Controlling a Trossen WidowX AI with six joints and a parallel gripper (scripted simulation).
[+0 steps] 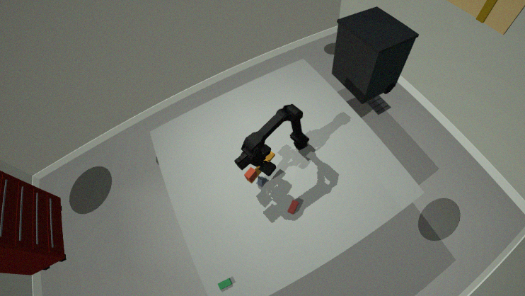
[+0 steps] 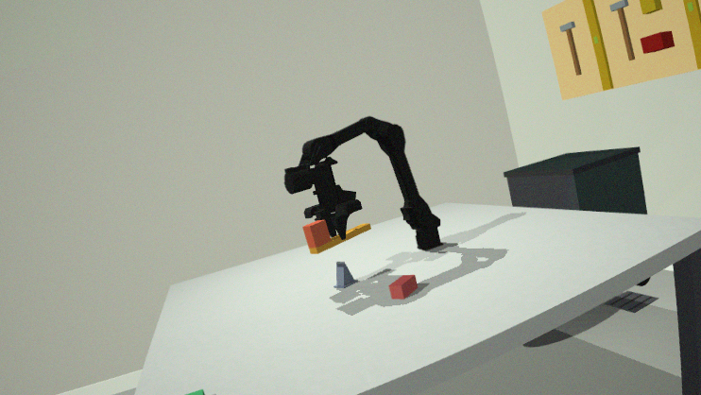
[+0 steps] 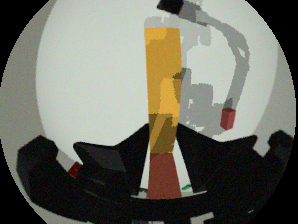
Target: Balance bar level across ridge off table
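The yellow bar [image 1: 270, 156] [image 2: 362, 229] [image 3: 162, 65] hangs in the air, with an orange-red block [image 1: 250, 174] [image 2: 315, 235] [image 3: 164, 175] on one end. My gripper [image 2: 338, 236] [image 3: 162, 126] is shut on the bar between its bare end and the block. The small blue-grey ridge [image 1: 262, 180] [image 2: 341, 275] stands on the table [image 1: 205, 183] [image 2: 245, 323]. In the exterior view the bar is above the ridge with a visible gap. The ridge is not seen in the wrist view. I cannot tell whether the bar is exactly level.
A loose red block [image 1: 293, 207] [image 2: 402, 287] [image 3: 227, 120] lies on the table near the ridge, in the arm's shadow. A green block [image 1: 224, 283] [image 2: 196, 392] lies far off near the table's edge. A dark cabinet [image 1: 367, 47] [image 2: 544, 188] and a red cabinet [image 1: 29, 220] stand beyond the table.
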